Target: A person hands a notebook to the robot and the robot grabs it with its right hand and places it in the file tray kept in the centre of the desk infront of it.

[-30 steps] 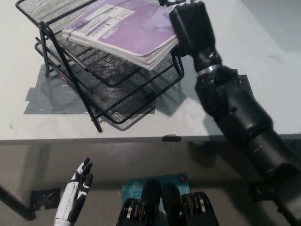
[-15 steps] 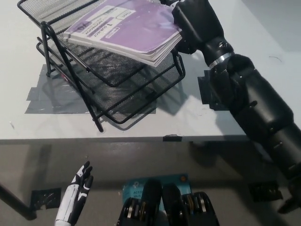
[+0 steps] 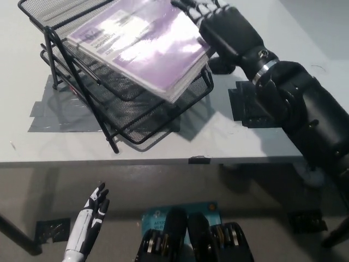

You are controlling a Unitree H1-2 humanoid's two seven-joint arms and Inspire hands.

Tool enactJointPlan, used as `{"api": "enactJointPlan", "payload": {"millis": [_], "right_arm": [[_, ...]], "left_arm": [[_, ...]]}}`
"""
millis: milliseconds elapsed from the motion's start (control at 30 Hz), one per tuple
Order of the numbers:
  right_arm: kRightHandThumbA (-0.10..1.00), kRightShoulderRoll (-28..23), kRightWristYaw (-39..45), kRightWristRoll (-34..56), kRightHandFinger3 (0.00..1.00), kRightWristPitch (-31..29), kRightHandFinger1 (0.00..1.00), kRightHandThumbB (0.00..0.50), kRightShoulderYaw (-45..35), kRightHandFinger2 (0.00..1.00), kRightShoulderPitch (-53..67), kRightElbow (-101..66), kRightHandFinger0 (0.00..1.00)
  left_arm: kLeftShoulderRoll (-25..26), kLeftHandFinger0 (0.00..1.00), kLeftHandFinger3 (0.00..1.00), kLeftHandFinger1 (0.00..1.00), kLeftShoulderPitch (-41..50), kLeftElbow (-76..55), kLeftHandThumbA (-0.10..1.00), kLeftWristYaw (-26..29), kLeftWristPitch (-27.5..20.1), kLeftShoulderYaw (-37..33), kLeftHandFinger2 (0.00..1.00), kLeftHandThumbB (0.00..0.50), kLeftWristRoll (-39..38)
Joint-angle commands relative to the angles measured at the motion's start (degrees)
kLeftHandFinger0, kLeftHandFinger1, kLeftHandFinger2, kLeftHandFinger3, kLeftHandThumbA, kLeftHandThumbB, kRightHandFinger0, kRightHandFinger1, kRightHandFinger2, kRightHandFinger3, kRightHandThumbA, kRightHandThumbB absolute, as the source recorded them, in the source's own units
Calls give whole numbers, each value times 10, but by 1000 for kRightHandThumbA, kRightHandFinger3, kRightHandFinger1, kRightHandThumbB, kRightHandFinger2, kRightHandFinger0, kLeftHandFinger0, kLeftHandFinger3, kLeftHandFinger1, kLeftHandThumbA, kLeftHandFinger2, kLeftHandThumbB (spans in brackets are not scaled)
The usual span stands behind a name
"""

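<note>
A purple notebook [image 3: 139, 46] lies tilted across the top tier of the black wire file tray [image 3: 136, 117] at the desk's centre-left. Its near corner sticks out past the tray's rim. My black right hand [image 3: 226, 33] is at the notebook's right edge, fingers over the cover and thumb below, letting go of it. The black forearm runs down to the lower right. Below the desk's front edge at lower left, my white left hand [image 3: 90, 218] rests open, holding nothing.
Grey tape patches [image 3: 57, 114] lie on the white desk left of the tray, and a dark patch [image 3: 248, 103] sits under my right forearm. The desk's front edge [image 3: 163, 161] crosses the picture. A blue object [image 3: 182, 210] lies on the floor below.
The notebook has dropped flatter and further left onto the tray's top tier. My right hand has stretched its fingers over the cover. The left hand stays put.
</note>
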Motion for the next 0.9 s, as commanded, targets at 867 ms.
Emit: {"api": "enactJointPlan", "payload": {"millis": [867], "right_arm": [[1000, -416, 387, 632, 1000, 300, 1000, 500, -88, 1000, -165, -539, 1000]], "left_arm": [[12, 1000, 1000, 1000, -63, -23, 1000, -18, 1, -7, 1000, 454, -6]]}}
